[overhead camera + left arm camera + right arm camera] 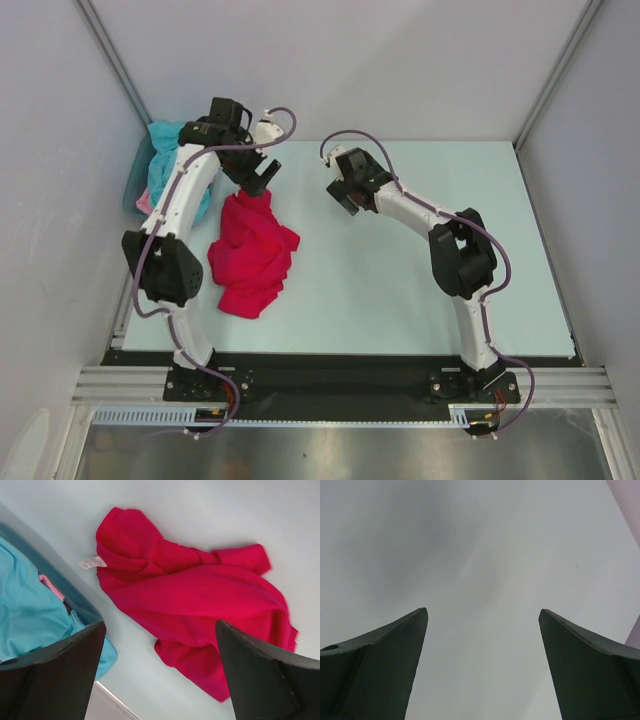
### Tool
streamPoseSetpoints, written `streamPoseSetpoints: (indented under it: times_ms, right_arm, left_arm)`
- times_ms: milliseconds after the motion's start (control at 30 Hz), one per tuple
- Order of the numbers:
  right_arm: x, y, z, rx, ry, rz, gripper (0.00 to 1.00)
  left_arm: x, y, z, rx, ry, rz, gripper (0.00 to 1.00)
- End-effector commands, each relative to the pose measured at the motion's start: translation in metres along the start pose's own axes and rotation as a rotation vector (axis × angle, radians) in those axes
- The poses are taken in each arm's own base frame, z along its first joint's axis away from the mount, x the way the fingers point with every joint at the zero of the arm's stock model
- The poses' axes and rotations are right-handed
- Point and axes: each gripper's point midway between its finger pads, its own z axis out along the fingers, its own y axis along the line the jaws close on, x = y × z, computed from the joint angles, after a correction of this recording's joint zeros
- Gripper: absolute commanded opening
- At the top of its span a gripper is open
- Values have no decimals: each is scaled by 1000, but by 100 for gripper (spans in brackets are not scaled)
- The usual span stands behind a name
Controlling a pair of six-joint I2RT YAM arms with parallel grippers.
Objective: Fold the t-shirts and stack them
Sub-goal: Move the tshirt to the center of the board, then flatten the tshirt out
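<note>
Tub shirts: at the far left, the turquoise t-shirt [165, 140] and a pink t-shirt [50, 586] sit bunched in the grey-blue tub [133, 195], unfolded.
Left gripper [258, 180]: it hovers over the far end of the red heap with its fingers spread wide and nothing between them.
Red t-shirt [252, 255]: it lies crumpled on the table [400, 280], just right of the tub.
Handling: expect light, limp cloth that sags and drags. It won't break, but layers bunch together, so pinch one edge only.
Where to grip: take a hem or shoulder edge near the white label [93, 562], not the thick middle.
Axis: the heap runs far to near. The label end, probably the neck, points towards the tub.
Right gripper [345, 195]: its fingers are spread and empty, over bare table well apart from the shirt.
</note>
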Motion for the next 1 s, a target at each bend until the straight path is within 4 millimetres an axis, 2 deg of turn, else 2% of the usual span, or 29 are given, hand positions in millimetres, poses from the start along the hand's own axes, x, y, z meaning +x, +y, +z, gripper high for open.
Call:
streamPoseSetpoints:
  times_ms: [0, 33, 100, 133, 167, 233, 300, 333, 367, 567, 800, 967]
  right_arm:
    - [-20, -17, -12, 36, -45, 55, 100]
    - [-21, -19, -14, 40, -48, 57, 100]
    - [-19, -20, -15, 38, -45, 68, 100]
    - [-20, -22, -17, 42, -50, 74, 100]
    - [-19, -23, -18, 43, -48, 79, 100]
    - [-17, -25, -21, 44, -45, 87, 100]
    - [-15, -27, -22, 47, -45, 94, 100]
    - [-16, -30, -24, 50, -49, 100, 100]
    - [-15, -32, -24, 54, -48, 101, 100]
    - [-15, -37, -28, 58, -51, 125, 100]
    - [-18, -38, -32, 56, -57, 129, 100]
    - [-20, -42, -36, 63, -64, 114, 100]
  left_arm:
    - [6, 35, 34, -158, 67, -93, 97]
    - [15, 48, 42, -218, 112, -111, 97]
    - [13, 60, 54, -259, 118, -103, 96]
    - [22, 70, 67, -312, 163, -116, 96]
    - [13, 78, 69, -335, 138, -119, 95]
    - [15, 80, 85, -326, 150, -115, 95]
    - [9, 87, 93, -339, 135, -111, 95]
    - [14, 87, 107, -330, 155, -107, 94]
    - [10, 92, 106, -344, 146, -105, 94]
    - [19, 104, 131, -375, 179, -102, 84]
    - [40, 99, 161, -340, 233, -115, 71]
    - [53, 101, 169, -340, 268, -118, 70]
